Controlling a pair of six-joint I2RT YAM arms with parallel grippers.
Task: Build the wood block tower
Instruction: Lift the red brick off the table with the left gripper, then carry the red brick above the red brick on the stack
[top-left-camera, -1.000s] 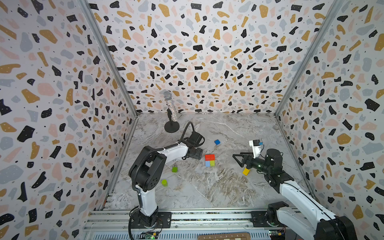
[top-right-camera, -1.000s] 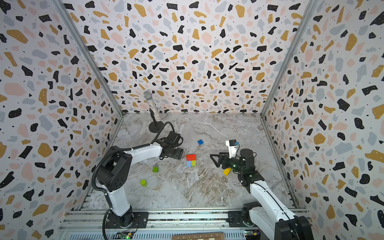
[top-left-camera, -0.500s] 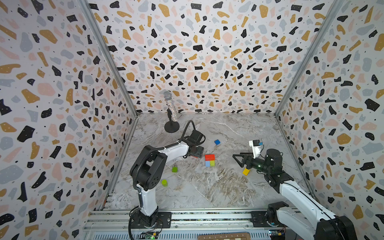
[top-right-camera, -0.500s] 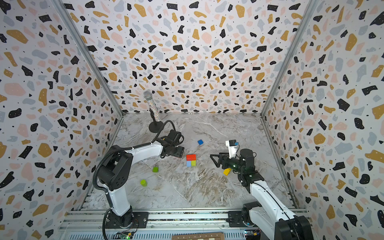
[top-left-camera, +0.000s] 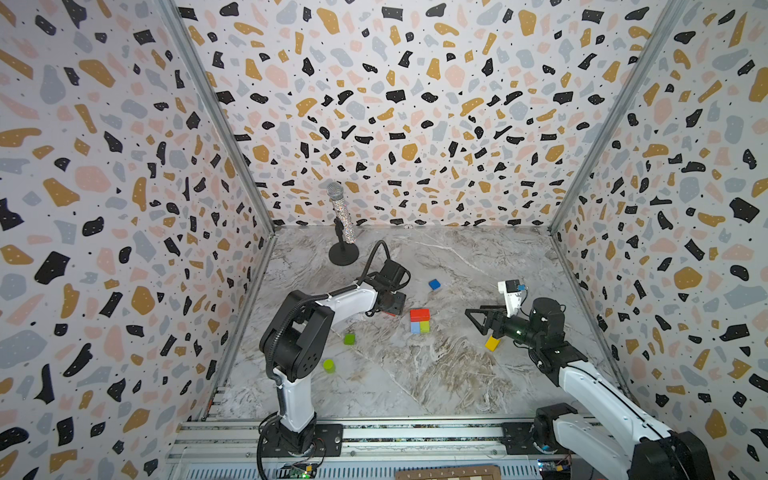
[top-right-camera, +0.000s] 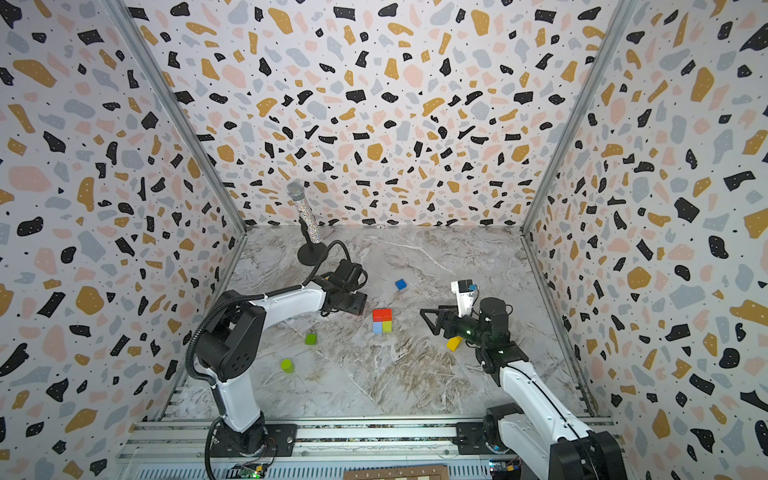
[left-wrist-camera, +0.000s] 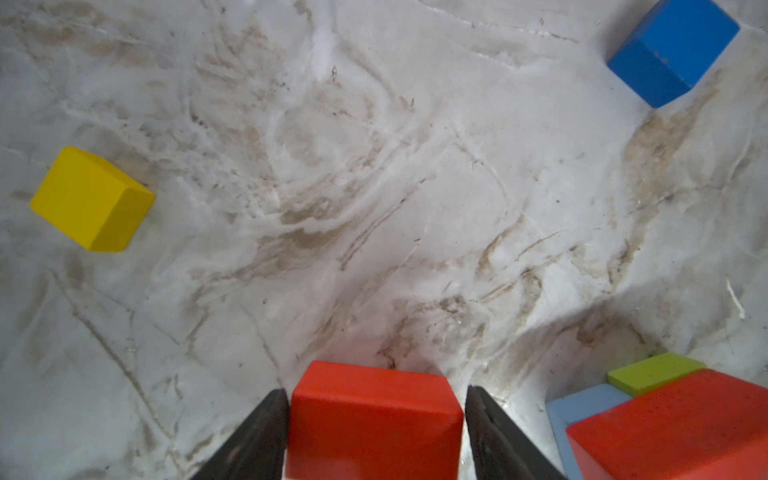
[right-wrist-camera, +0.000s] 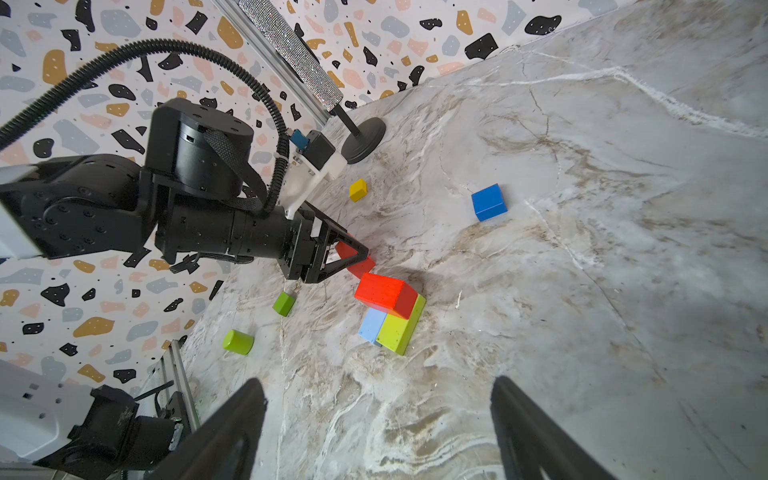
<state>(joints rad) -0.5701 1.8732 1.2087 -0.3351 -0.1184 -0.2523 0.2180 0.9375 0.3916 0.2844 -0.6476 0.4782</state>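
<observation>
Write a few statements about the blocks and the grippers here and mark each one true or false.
1. A red block lies between the fingers of the left gripper. True.
2. The right gripper holds a yellow block. False: its jaws stand open and empty; the yellow block lies on the table close by.
3. In the tower, the red brick rests on a light-blue block and a lime-green block. True.
4. The blue cube tops the tower. False: it lies alone on the table, apart from the tower.
</observation>
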